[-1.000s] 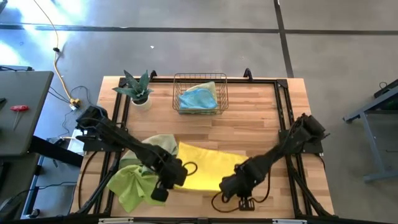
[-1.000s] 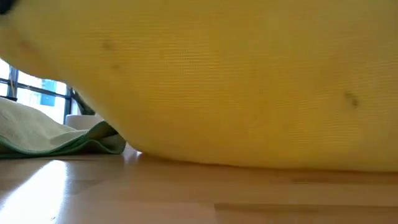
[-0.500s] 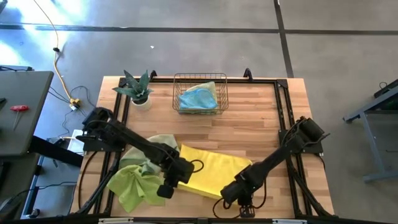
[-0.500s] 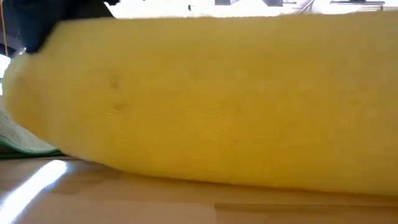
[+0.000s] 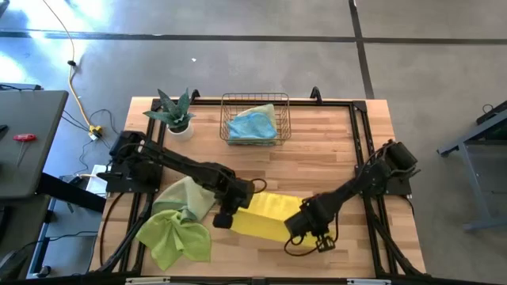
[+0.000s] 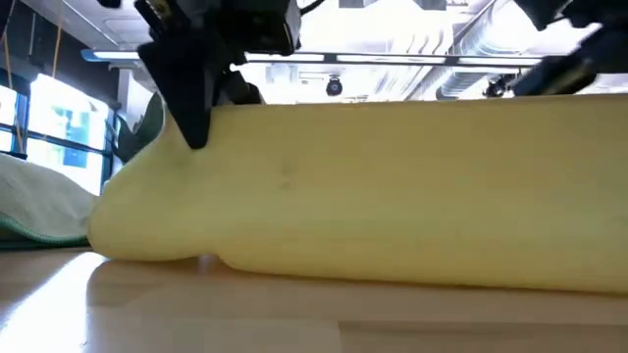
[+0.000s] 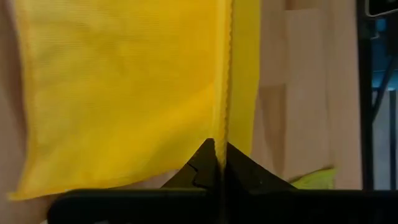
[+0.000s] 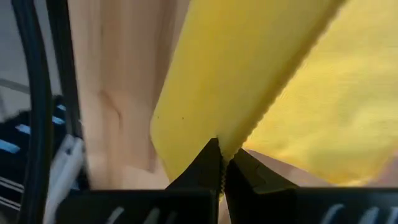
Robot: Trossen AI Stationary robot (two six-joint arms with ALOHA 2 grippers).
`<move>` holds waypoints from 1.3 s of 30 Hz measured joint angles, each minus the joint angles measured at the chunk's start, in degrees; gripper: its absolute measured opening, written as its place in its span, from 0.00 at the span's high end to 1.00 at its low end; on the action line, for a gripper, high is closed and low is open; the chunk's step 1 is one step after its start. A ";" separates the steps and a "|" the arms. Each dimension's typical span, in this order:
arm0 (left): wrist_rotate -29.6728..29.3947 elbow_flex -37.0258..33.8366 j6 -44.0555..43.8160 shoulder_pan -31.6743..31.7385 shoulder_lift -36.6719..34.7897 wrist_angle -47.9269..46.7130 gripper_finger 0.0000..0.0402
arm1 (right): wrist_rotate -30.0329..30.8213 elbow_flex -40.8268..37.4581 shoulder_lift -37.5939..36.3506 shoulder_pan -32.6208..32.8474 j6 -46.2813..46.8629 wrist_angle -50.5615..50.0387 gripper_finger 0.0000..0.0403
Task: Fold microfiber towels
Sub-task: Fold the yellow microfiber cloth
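Observation:
The yellow towel (image 5: 265,215) is held up between both grippers at the table's near middle, and it spans the middle of the low view (image 6: 373,186). My left gripper (image 5: 226,214) is shut on its left end, my right gripper (image 5: 301,227) on its right end. A pale sage towel (image 5: 187,196) and a lime green towel (image 5: 173,239) lie crumpled on the table left of it. A light blue towel (image 5: 253,123) lies in the wire basket (image 5: 255,100) at the far edge. My left gripper pinches the yellow towel's hemmed edge (image 7: 221,127) between its two fingers, at the towel's upper left corner (image 6: 201,116). The towel hangs below the fingers, with its lower part (image 6: 157,250) on the table. Its top edge runs straight toward the other gripper. My right gripper pinches the yellow towel's edge (image 8: 231,144) between its two shut fingers, at the towel's right end. The cloth hangs below the fingers and spreads away from them. How many layers it holds cannot be told.
A potted spiky plant (image 5: 174,113) stands at the far left corner beside the basket. Black frame rails (image 5: 360,150) run along the table's sides. Bare wood (image 5: 317,166) lies between the basket and the yellow towel.
Both grippers have gone toward the table's far edge, still shut on the yellow towel. The towel has been drawn away from the near edge and now shows as a narrower band, hanging from the grippers with its lower part on the table.

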 joint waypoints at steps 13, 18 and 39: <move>-0.85 -4.25 0.64 4.25 -0.02 2.64 1.00 | -1.02 -25.83 -14.93 -10.56 2.76 23.79 1.00; -2.80 -5.71 0.51 6.23 0.61 5.85 1.00 | 1.82 -27.56 -17.98 -13.64 -0.14 24.62 1.00; -6.93 -5.77 0.81 9.19 4.28 4.75 0.95 | 3.34 -30.77 -17.88 -18.91 3.67 26.62 0.76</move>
